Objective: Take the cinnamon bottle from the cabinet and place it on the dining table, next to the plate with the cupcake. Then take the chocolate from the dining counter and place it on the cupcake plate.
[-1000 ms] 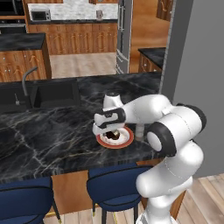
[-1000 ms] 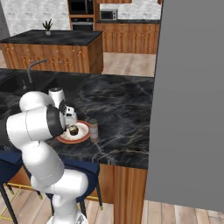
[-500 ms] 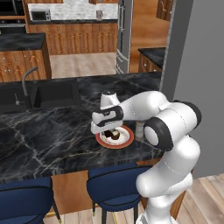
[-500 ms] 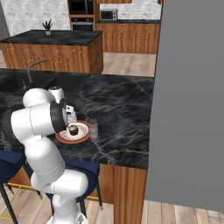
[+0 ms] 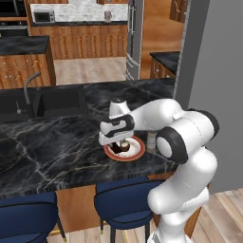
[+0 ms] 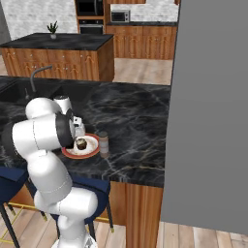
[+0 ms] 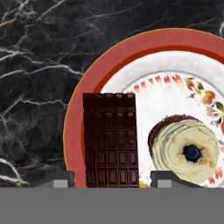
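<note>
A white plate [image 7: 175,83] with an orange-red rim lies on the black marble dining table [image 5: 57,147]. On the plate sits the small cupcake [image 7: 186,151] with its pale top. The dark chocolate [image 7: 110,140] bar lies flat on the plate's left side, beside the cupcake. My gripper [image 7: 111,183] hangs right over the bar, open, with a narrow gap between each finger and the bar's long edges. From the base views the gripper [image 5: 116,141] is low over the plate [image 5: 137,153]. The cinnamon bottle [image 5: 152,141] stands upright just right of the plate [image 6: 72,154], also seen as the bottle [image 6: 103,144].
A sink [image 5: 52,102] with a dark faucet [image 5: 28,85] is set into the slab at the left. Blue stools [image 5: 123,204] stand under the near edge. A grey wall [image 5: 213,71] rises close on the right. Wooden kitchen units line the far side.
The jaws have eased apart from the chocolate, which now rests on the plate. The hand has stayed over the plate; the arm's elbow has shifted slightly.
</note>
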